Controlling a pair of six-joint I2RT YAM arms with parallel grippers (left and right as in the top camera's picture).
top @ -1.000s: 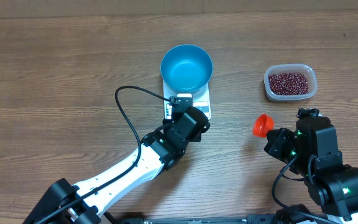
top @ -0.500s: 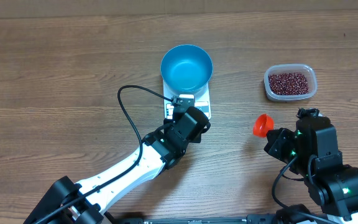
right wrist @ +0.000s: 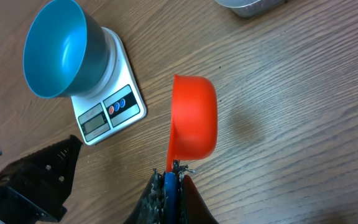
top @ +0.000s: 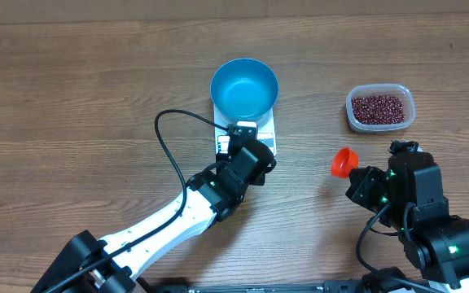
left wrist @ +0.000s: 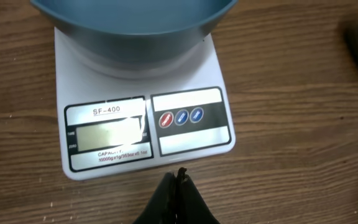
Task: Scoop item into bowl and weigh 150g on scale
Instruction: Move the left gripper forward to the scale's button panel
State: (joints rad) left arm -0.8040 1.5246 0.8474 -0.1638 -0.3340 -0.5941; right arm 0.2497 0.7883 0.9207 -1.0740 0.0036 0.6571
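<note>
The empty blue bowl [top: 244, 87] stands on the white scale [top: 265, 143]; the bowl [left wrist: 135, 18] and the scale [left wrist: 142, 124] also fill the left wrist view, the display facing me. My left gripper [left wrist: 179, 177] is shut and empty, its tips just off the scale's near edge, in front of the button panel. My right gripper [right wrist: 171, 171] is shut on the blue handle of an orange scoop [right wrist: 193, 115], held empty above the table. The scoop [top: 344, 163] hangs right of the scale. Dark red beans [top: 379, 108] lie in a clear tub [top: 409, 102] at the right.
The left arm [top: 177, 216] reaches diagonally from the lower left, a black cable looping beside it. The right arm's body [top: 414, 212] sits at the lower right. The tub's corner [right wrist: 250, 6] shows at the top of the right wrist view.
The left gripper has crept slightly to the right, along the scale's front edge. The right arm and scoop have not moved.
</note>
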